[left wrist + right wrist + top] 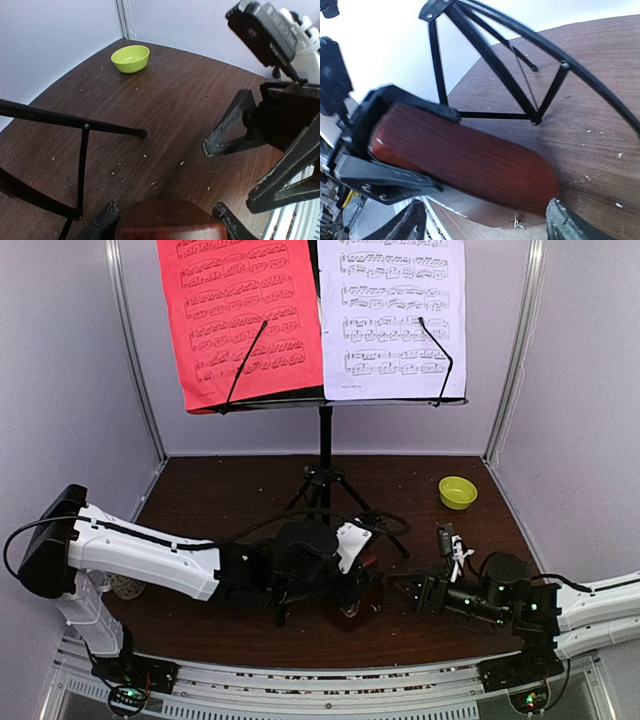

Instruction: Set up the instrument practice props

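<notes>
Small brown wooden pyramid metronome: rigid, glossy, likely slippery; flat sides look best for gripping.
Left jaws: clamped on metronome's sides.
Right jaws: spread wide, empty.

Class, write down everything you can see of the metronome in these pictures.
The metronome is a small, glossy reddish-brown block with rounded edges that looks like polished wood. The left gripper clamps it on two opposite sides with its black fingers. It is over the dark table, near the front and beside the music stand legs. Whether it rests on the table is unclear.
</notes>
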Motion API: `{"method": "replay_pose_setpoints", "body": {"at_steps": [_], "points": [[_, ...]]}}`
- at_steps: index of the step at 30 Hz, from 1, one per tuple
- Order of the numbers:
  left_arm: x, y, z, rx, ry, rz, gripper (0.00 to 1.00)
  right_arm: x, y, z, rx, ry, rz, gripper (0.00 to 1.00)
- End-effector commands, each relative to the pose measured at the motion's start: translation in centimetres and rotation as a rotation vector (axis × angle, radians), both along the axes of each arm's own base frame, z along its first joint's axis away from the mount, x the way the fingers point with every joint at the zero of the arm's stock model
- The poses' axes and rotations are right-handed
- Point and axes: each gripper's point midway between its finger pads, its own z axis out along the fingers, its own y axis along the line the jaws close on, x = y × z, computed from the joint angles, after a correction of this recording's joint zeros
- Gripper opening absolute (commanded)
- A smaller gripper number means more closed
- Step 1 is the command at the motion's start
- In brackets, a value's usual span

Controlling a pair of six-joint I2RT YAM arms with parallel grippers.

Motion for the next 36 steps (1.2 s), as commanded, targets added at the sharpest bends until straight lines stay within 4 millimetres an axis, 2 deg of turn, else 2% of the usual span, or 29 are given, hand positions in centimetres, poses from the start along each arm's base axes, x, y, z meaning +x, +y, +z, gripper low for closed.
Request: {"method": "replay_pose_setpoints", "body": {"at_steps": [1, 10, 16, 20, 24, 29, 36], "points": [[0.3, -1.9, 3.6, -0.186, 0.013, -0.044, 0.20, 1.0, -1.5, -0.2, -0.081, -0.026, -0.079, 0.88], [0.3, -2.9, 1.9, -0.184, 0.093, -0.117, 0.35, 1.8, -1.7, 1.6, -0.094, -0.035, -0.122, 1.00], [1.1, -2.5, 1.2, -0.156, 0.126, -0.145, 0.52, 2.1, -2.2, 3.1, -0.055, -0.071, -0.146, 1.00], [0.8, -2.4, 1.6, -0.133, 0.114, -0.175, 0.70, 2.2, -2.1, 4.0, -0.071, -0.092, -0.136, 1.00], [0.2, -1.8, 2.4, -0.144, 0.108, -0.197, 0.81, 2.4, -1.9, 4.4, -0.103, -0.085, -0.136, 1.00], [-0.5, 0.1, 3.2, -0.172, 0.111, -0.198, 0.84, 2.7, -1.2, 5.2, -0.113, -0.068, -0.132, 1.00], [-0.6, 1.8, 0.8, -0.144, 0.167, -0.141, 0.87, 3.0, -0.1, 6.2, -0.105, -0.071, -0.100, 1.00]]}}
